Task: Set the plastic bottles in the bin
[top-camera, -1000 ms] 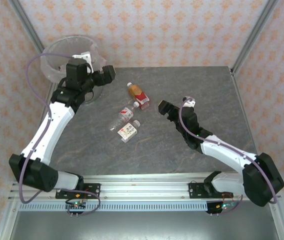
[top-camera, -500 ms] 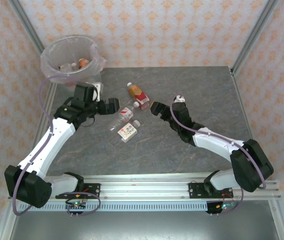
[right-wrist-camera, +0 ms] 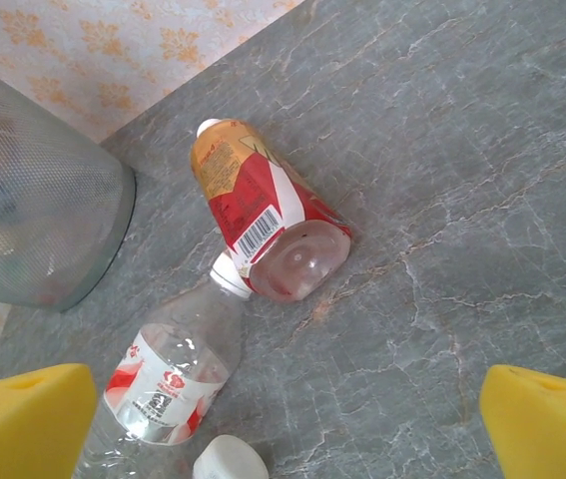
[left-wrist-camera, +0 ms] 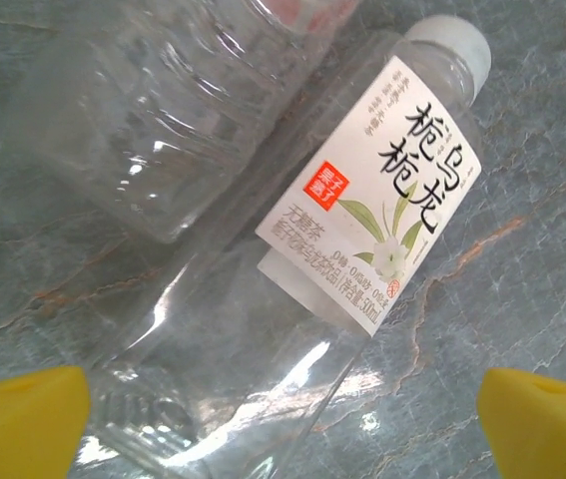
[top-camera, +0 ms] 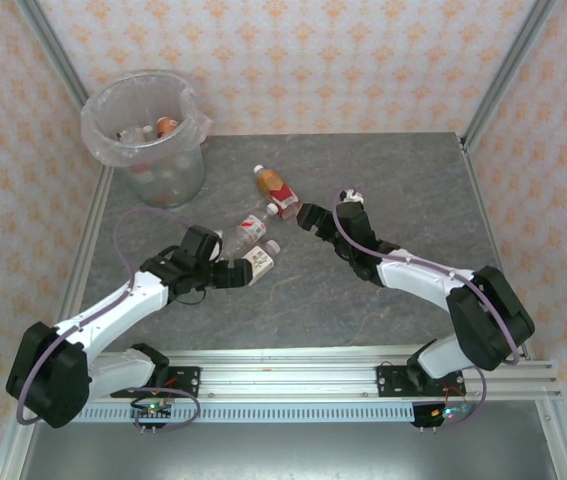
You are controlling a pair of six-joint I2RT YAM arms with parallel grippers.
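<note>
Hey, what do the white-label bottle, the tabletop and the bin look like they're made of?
White-label bottle: clear glossy thin plastic, going by see-through ribbed walls and glints. Tabletop: matte grey veined stone, or stone-look laminate. Bin: fine grey mesh, likely metal, contents showing dimly through; thin clear bag over its rim.

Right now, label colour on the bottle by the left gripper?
The label is white with black characters and green leaves; best in the left wrist view.

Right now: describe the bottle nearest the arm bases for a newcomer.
On the grey table, near the bin, three bottles lie together. Take the white-label bottle, nearest the arm bases. Its label is white with green leaves; the orange-topped bottle and the other clear bottle wear red.
</note>
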